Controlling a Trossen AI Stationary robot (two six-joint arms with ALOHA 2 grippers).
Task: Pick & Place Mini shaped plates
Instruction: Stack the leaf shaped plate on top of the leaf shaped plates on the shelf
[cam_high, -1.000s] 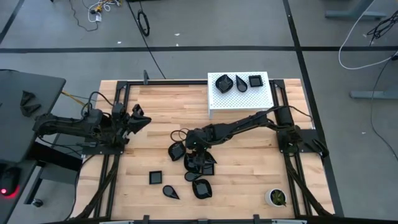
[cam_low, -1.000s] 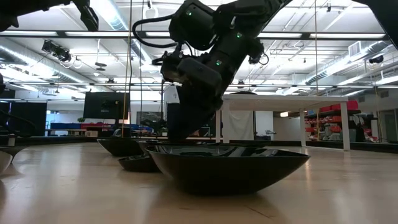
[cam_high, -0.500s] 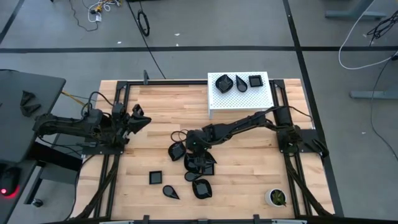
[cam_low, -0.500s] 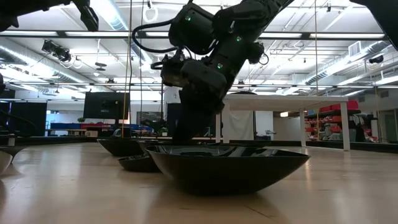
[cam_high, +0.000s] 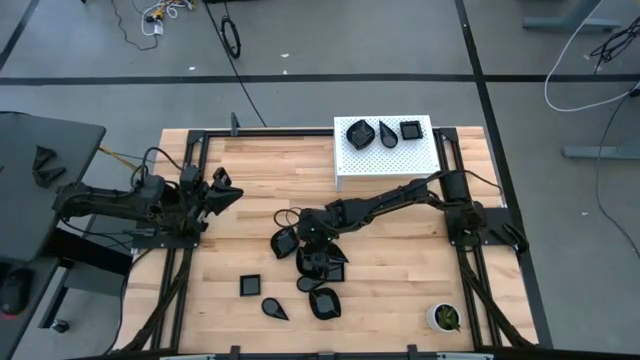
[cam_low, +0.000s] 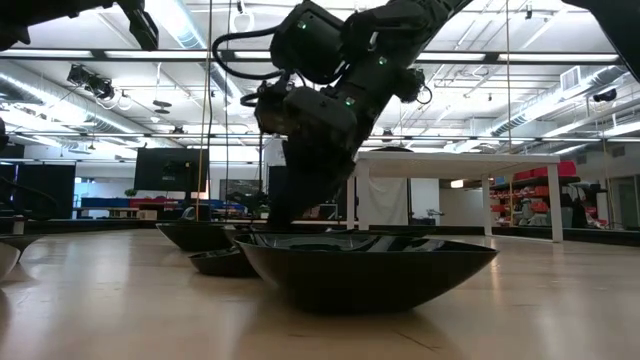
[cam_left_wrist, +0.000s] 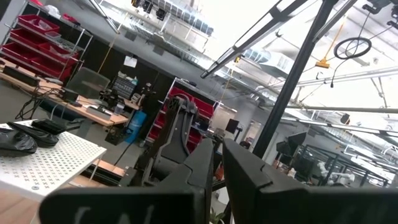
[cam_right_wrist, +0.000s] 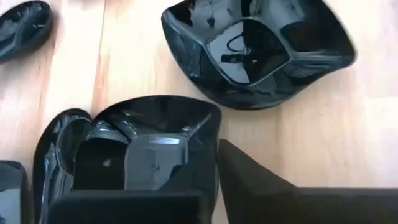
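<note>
My right claw (cam_high: 312, 243) hangs low over a cluster of mini shaped plates (cam_high: 322, 265) at the middle of the pale, wood-grained worktop (cam_high: 390, 270). The wrist view shows one dark finger (cam_right_wrist: 273, 190) close against the rim of a glossy black square dish (cam_right_wrist: 149, 149) that is nested in a broader rounded one. I cannot tell whether the claw actually grips that rim, but it is nearly shut. Just beyond the fingers lies a wavy-edged black dish (cam_right_wrist: 258, 46), its polished hollow mirroring the ceiling lights, and farther off a small rounded dish (cam_right_wrist: 23, 28).

From table height, a wide shallow black bowl-like plate (cam_low: 365, 268) fills the foreground, with my right arm slanting down behind it.

Past the cluster on the near side, loose pieces rest apart: a small square plate (cam_high: 249, 285), a teardrop plate (cam_high: 274, 307) and a rounded plate (cam_high: 325, 303). Well behind the claw, a white perforated board (cam_high: 385, 152) carries three more plates (cam_high: 384, 132), rounded, teardrop and square. A small white cup (cam_high: 443, 317) sits at the worktop's near right corner.

My left claw (cam_high: 222, 190) waits at the left edge, fingers parted and empty.
</note>
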